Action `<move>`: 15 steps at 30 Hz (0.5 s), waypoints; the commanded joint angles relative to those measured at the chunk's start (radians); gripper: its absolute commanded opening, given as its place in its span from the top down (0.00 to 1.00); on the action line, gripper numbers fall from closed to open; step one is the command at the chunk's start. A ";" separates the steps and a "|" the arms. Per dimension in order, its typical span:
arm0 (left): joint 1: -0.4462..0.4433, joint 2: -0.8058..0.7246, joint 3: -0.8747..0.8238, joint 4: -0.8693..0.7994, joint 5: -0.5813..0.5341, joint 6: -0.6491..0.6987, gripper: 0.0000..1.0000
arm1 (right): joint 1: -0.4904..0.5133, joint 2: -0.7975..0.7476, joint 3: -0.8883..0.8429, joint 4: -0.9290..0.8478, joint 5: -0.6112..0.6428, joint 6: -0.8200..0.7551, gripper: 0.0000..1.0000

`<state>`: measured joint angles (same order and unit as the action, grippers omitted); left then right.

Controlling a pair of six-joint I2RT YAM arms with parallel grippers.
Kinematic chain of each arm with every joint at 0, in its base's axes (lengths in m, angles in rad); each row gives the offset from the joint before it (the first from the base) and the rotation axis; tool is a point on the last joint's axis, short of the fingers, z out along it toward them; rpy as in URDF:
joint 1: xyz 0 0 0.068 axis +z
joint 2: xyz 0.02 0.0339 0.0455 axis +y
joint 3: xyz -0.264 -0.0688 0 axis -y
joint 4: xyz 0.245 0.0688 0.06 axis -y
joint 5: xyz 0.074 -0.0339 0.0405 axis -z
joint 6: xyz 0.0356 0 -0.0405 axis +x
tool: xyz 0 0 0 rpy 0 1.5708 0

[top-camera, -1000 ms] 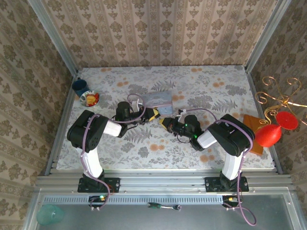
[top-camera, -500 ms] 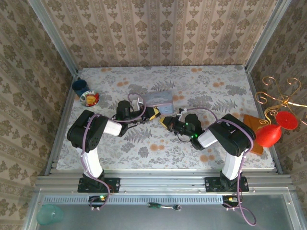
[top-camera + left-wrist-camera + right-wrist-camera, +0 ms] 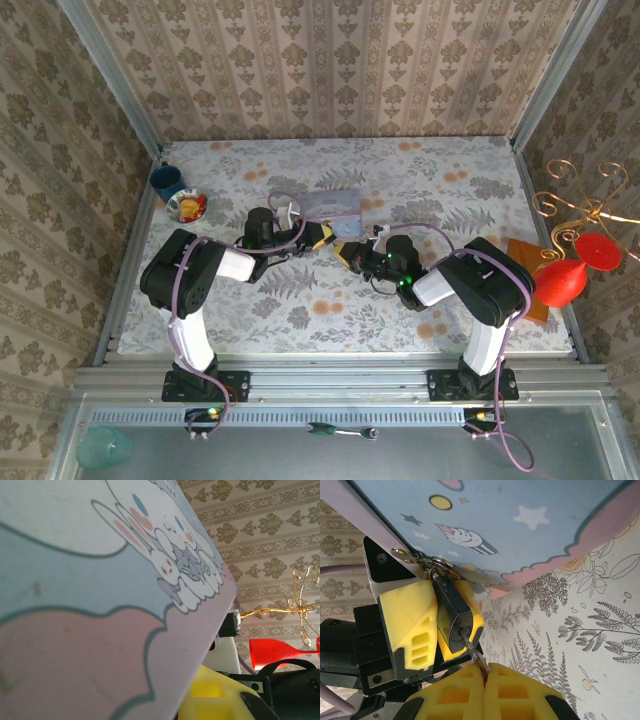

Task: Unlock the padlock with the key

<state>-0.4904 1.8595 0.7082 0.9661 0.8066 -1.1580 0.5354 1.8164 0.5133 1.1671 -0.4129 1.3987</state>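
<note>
Barely any shift from a second ago: right end effector (image 3: pixel 347 252) a touch farther across the tabletop (image 3: pixel 450 180) and tighter against the left end effector (image 3: pixel 320 238), the two nose to nose just on the near side of the cartoon-printed box (image 3: pixel 335 205). Box, blue cup (image 3: pixel 166 180) and small dish (image 3: pixel 188 206) at the far left in the same spots as before. Seen from the right wrist, black padlock (image 3: pixel 451 611) clamped between the left end effector's yellow fingers (image 3: pixel 407 625), its silvery shackle (image 3: pixel 437 570) hooked through the metal hasp at the box's edge, body hanging tilted below the cartoon-printed lid. Key (image 3: pixel 474 652) seated in the keyhole at the padlock's lower end, pinched between the right end effector's own yellow fingers (image 3: pixel 520 695), these pressed together with no gap. Seen from the left wrist, mostly the printed lid close up, one yellow finger at the lower right, and beyond it a red glass (image 3: pixel 280 652) and a gold wire stand (image 3: pixel 302 605) against the wallpaper.
</note>
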 commanded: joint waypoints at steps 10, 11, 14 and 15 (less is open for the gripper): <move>-0.080 -0.024 0.000 -0.033 0.164 0.040 1.00 | -0.050 -0.054 0.105 0.052 0.023 -0.021 1.00; -0.080 -0.026 0.000 -0.035 0.164 0.040 1.00 | -0.047 -0.050 0.106 0.049 0.024 -0.022 1.00; -0.080 -0.029 0.000 -0.035 0.166 0.040 1.00 | -0.029 -0.040 0.115 0.030 0.025 -0.034 1.00; -0.080 -0.028 0.000 -0.035 0.164 0.039 1.00 | -0.020 -0.038 0.119 0.025 0.026 -0.037 1.00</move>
<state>-0.5030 1.8557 0.7181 0.9680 0.7975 -1.1500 0.5064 1.7969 0.5461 1.1088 -0.4526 1.3876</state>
